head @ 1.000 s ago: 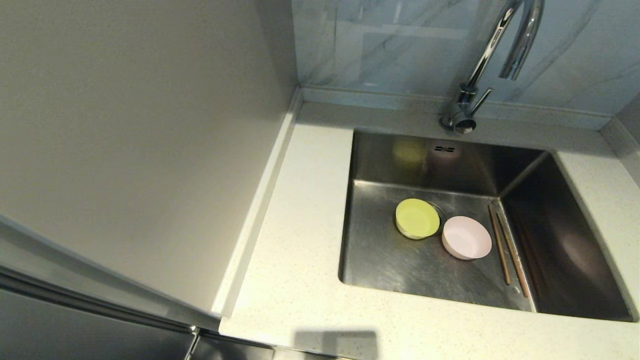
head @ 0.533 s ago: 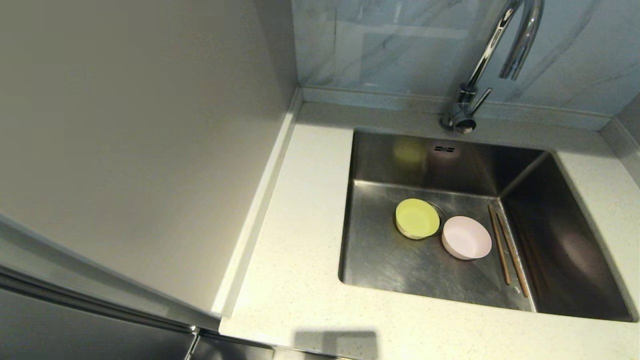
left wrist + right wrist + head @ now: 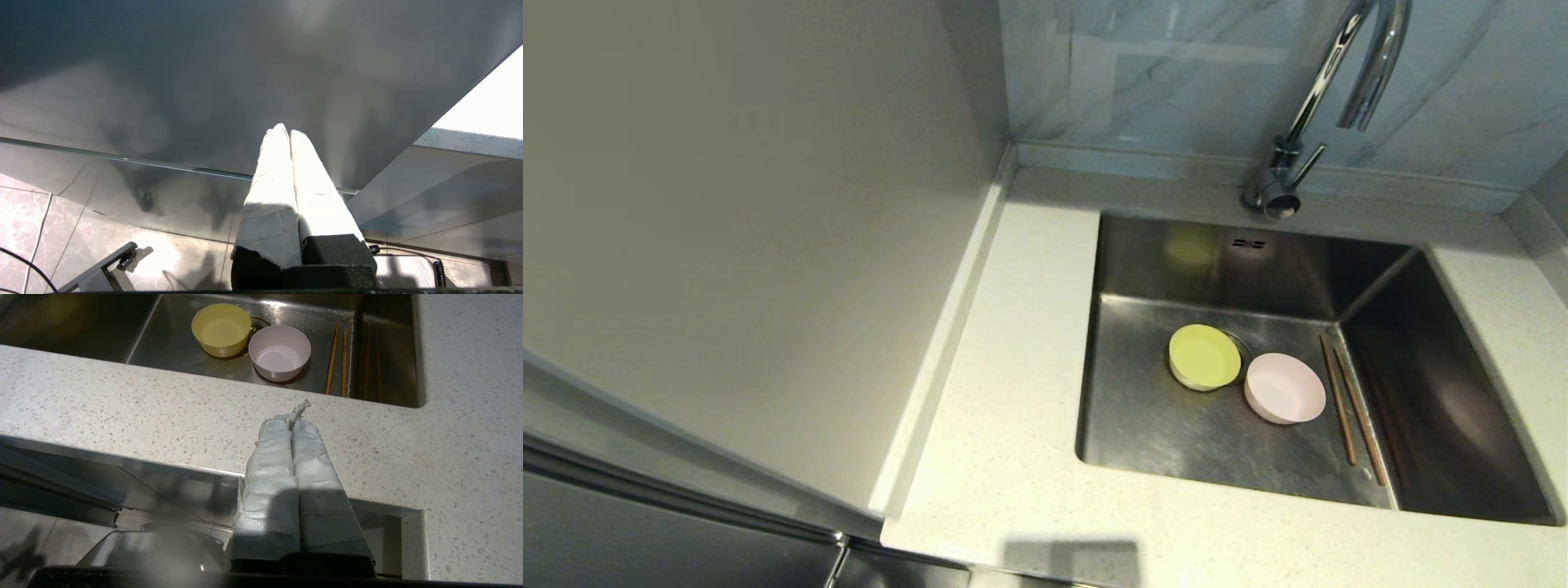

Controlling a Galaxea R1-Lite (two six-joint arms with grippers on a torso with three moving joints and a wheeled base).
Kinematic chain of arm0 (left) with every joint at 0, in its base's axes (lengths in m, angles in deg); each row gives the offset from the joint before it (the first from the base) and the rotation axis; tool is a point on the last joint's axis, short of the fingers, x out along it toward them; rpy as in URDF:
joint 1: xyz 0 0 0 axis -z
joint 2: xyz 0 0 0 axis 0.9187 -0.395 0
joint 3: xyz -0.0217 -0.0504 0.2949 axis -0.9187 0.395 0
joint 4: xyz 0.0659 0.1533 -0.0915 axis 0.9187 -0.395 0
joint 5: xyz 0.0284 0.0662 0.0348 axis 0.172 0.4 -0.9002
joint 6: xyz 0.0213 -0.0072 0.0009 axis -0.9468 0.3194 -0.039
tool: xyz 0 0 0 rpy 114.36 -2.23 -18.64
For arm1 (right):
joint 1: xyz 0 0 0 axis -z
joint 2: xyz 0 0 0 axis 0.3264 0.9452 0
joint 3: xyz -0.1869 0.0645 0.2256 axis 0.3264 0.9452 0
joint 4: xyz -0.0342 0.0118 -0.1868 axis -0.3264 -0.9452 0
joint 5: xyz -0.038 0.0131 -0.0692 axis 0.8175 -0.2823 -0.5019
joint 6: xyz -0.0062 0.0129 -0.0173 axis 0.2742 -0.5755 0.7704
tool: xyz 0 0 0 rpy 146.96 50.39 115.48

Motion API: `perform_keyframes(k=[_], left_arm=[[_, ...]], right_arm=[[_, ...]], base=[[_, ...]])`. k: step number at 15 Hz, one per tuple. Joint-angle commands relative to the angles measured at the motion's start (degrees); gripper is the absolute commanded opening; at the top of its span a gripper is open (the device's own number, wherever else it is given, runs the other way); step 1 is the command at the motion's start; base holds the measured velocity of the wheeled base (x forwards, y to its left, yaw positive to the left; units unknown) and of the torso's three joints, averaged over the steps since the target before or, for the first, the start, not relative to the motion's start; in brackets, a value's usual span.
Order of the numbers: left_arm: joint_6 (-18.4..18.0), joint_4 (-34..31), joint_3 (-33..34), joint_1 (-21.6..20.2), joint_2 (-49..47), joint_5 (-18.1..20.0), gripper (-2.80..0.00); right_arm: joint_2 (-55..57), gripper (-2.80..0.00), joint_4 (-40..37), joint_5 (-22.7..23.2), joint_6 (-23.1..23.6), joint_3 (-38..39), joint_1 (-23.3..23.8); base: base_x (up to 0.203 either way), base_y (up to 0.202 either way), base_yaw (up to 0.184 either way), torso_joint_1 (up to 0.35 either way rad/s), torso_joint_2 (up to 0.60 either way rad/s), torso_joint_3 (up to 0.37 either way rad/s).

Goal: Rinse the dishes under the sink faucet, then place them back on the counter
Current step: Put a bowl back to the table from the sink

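A yellow-green bowl [image 3: 1204,357] and a pale pink bowl [image 3: 1285,388] stand side by side on the floor of the steel sink [image 3: 1152,425], the green one beside the drain. Two brown chopsticks [image 3: 1352,408] lie parallel just right of the pink bowl. The chrome faucet [image 3: 1327,90] rises behind the sink. Neither arm shows in the head view. My right gripper [image 3: 291,424] is shut and empty, held before the counter's [image 3: 163,412] front edge, short of the green bowl [image 3: 221,328], pink bowl [image 3: 280,352] and chopsticks [image 3: 338,355]. My left gripper [image 3: 284,131] is shut and empty beside a dark cabinet front.
The speckled counter [image 3: 1013,392] runs left of and in front of the sink. A beige wall panel [image 3: 727,229] stands at the left, a marbled backsplash [image 3: 1160,73] behind. Below the counter edge are the cabinet front [image 3: 204,73] and tiled floor [image 3: 32,212].
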Motion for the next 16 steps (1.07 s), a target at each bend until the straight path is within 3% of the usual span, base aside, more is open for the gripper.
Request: perform_keyframes(k=[1,16], left_arm=[[0.0,0.0,0.0,0.0,0.2,0.0,-2.8],[0.0,0.0,0.0,0.0,0.2,0.0,-2.8]], right_arm=[[0.2,-2.8,0.0,-0.1,0.0,0.0,0.0],[0.2,-2.8,0.0,-0.1,0.0,0.0,0.0]], base=[[0.0,0.0,0.0,0.0,0.0,0.0],[0.0,0.0,0.0,0.0,0.0,0.0]])
